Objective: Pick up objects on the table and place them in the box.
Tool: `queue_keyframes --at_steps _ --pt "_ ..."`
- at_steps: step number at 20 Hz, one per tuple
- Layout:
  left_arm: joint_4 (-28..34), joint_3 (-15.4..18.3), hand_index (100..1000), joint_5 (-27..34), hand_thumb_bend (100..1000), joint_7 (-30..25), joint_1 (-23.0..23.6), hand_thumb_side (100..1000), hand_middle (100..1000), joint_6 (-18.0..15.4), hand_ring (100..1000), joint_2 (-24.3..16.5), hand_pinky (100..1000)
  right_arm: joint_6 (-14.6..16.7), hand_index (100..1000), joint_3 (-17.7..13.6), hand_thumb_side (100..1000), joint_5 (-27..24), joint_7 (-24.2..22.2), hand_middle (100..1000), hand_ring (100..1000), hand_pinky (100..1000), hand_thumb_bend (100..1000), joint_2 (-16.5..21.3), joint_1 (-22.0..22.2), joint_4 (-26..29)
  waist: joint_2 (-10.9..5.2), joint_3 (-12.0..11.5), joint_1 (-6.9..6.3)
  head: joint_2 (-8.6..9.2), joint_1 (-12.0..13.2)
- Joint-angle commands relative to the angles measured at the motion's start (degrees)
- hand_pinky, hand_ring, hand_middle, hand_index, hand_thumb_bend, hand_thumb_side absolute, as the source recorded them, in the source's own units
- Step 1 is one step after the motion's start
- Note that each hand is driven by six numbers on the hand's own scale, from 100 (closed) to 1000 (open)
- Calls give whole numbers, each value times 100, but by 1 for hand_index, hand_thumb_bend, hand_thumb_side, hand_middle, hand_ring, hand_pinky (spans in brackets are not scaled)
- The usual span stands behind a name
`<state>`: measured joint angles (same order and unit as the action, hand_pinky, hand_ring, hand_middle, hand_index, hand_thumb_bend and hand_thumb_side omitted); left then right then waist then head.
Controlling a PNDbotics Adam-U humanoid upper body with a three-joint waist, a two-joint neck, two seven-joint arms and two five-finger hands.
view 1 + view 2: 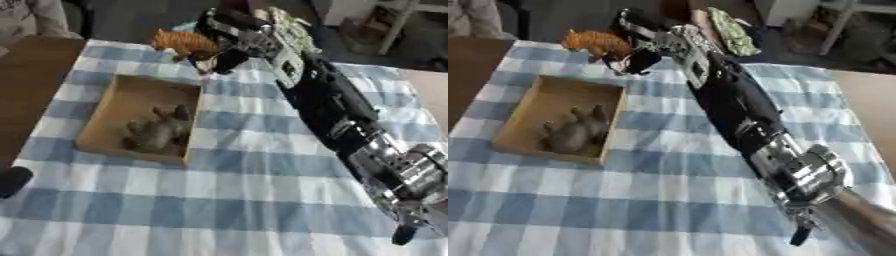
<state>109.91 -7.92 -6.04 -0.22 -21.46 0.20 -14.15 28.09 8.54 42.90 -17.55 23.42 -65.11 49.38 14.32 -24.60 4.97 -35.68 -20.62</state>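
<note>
An orange striped toy animal (595, 42) is at the far edge of the blue-checked table. My right hand (642, 59) reaches to it from the right, dark fingers curled against its rear end. The right arm stretches across the cloth from the lower right corner. A shallow cardboard box (115, 105) lies left of the arm and holds a grey toy animal (157, 131). A dark rounded shape at the left edge looks like my left hand (12, 181); its fingers do not show.
A green patterned object (732, 25) lies beyond the table's far edge, right of the hand. Bare brown tabletop (26, 85) shows left of the cloth. Chair or stand legs are on the floor at the far right.
</note>
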Motion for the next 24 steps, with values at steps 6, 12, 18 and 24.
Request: queue_keyframes --at_steps 6,12,18,24 --pt "165 -26 672 75 834 -34 -142 326 513 -42 532 -36 529 69 514 61 433 322 66 471 510 496 116 -367 -173 -75 -7 -130 -20 57 -117" --pt "174 -34 672 84 835 -50 -158 326 512 -48 532 -11 528 140 550 125 475 583 228 501 542 523 163 -581 -118 -140 27 -184 -23 58 -163" --pt "166 -36 671 84 836 -51 -161 325 511 -48 531 9 528 270 633 206 527 854 319 566 602 560 268 -695 -41 -177 49 -164 -22 70 -161" --pt "156 -34 671 84 838 -43 -154 325 511 -48 531 18 528 334 727 218 556 1058 400 651 681 613 326 -729 1 -241 59 -149 -21 71 -151"
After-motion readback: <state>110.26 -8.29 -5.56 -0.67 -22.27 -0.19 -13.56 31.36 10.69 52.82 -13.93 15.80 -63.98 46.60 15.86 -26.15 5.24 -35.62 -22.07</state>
